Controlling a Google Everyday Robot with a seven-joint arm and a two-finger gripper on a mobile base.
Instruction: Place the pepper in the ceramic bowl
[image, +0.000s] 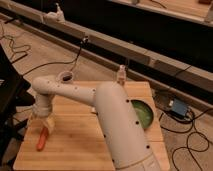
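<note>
The orange-red pepper (42, 140) lies on the wooden table (80, 145) near its front left corner. My gripper (48, 126) hangs from the white arm just above and slightly right of the pepper's upper end, very close to it. The green ceramic bowl (143, 114) sits at the table's right side, partly hidden behind my white arm (115, 120).
A small white mug (65, 77) stands at the table's back left edge. A small white bottle-like object (121, 74) stands at the back edge. Cables and a blue box (176, 107) lie on the floor to the right. A dark chair stands at the left.
</note>
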